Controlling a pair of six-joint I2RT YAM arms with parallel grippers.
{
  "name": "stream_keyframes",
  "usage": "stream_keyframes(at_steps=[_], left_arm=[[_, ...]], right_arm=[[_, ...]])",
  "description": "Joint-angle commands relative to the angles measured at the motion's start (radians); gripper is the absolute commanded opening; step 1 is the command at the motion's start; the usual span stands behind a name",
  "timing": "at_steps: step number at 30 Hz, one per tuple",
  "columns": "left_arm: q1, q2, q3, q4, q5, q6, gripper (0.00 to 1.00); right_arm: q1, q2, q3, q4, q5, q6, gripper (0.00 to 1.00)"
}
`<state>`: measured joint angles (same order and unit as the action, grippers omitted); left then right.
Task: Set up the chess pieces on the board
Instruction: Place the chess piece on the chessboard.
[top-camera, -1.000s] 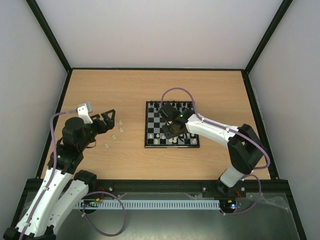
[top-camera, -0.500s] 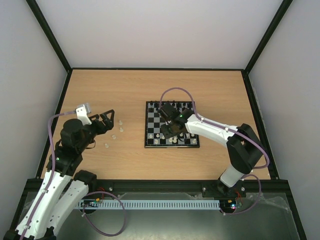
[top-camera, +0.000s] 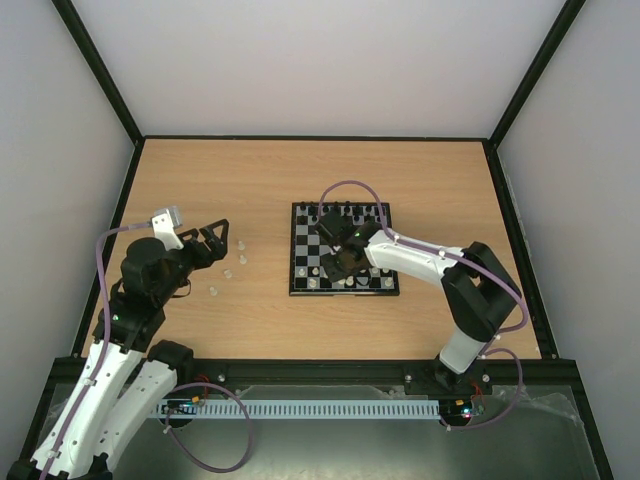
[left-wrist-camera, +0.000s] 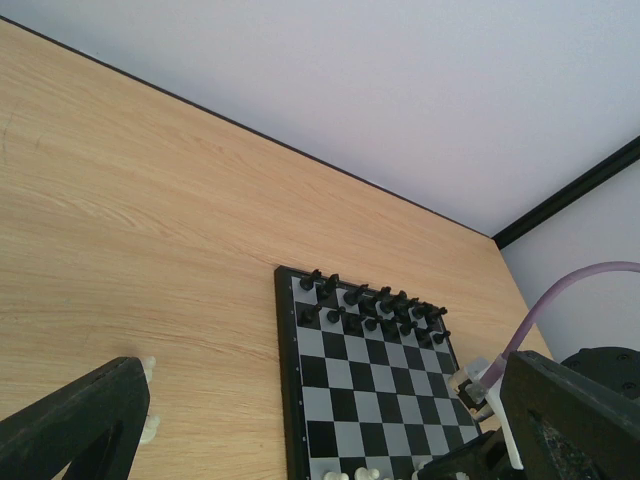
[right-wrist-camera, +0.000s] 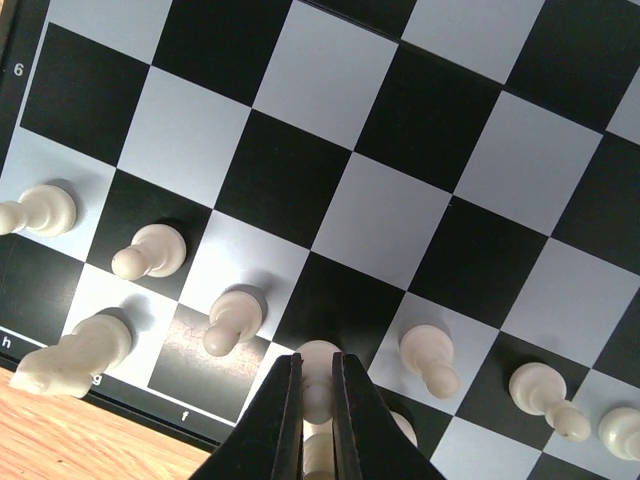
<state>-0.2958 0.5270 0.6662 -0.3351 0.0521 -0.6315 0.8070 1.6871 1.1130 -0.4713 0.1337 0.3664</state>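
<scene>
The board (top-camera: 293, 250) lies right of the table's middle, with black chessmen (top-camera: 345, 212) along its far rows. Several white chess pieces (right-wrist-camera: 232, 320) stand on its near rows. My right gripper (right-wrist-camera: 317, 360) is shut on one white pawn (right-wrist-camera: 318, 378) low over those near rows (top-camera: 338, 262); whether the pawn touches its square I cannot tell. A few more white chess pieces (top-camera: 228, 272) lie on the wood left of the board. My left gripper (top-camera: 213, 243) hangs open just left of them with nothing between its fingers (left-wrist-camera: 80, 420); its wrist view looks across to the board (left-wrist-camera: 283, 380).
Black frame rails (top-camera: 315, 137) and pale walls close in the wooden table (top-camera: 250, 180). The right arm (top-camera: 470, 290) reaches in from the near right, with a purple cable (top-camera: 350, 183) looping over the board's far side. Bare wood stretches behind and beside the board.
The right arm has sunk slightly lower over the board's near rows, still shut on the pawn. The left arm has barely moved.
</scene>
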Motion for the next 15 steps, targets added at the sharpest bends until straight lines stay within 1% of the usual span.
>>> stream_keyframes(at_steps=[1, 5, 9, 10, 13, 15], left_arm=[[0.005, 0.002, -0.016, 0.003, 0.004, 0.0, 0.99], [0.005, 0.002, -0.015, 0.003, 0.004, 0.0, 0.99], [0.005, 0.003, -0.014, 0.005, 0.003, 0.0, 1.0], [0.004, 0.004, -0.016, 0.004, 0.004, 0.0, 1.0], [0.006, 0.003, -0.017, 0.007, 0.005, 0.0, 1.0], [0.005, 0.005, -0.017, 0.007, 0.005, 0.0, 1.0]], right_arm=[[-0.001, 0.028, -0.012, -0.006, -0.01, -0.006, 0.05], [-0.001, 0.035, -0.009, -0.002, -0.016, -0.007, 0.09], [-0.001, 0.042, -0.009, -0.003, -0.016, -0.009, 0.1], [-0.002, 0.042, -0.009, -0.003, -0.016, -0.009, 0.13], [-0.001, 0.039, -0.009, -0.004, -0.013, -0.009, 0.18], [-0.001, 0.037, -0.008, -0.005, -0.011, -0.009, 0.19]])
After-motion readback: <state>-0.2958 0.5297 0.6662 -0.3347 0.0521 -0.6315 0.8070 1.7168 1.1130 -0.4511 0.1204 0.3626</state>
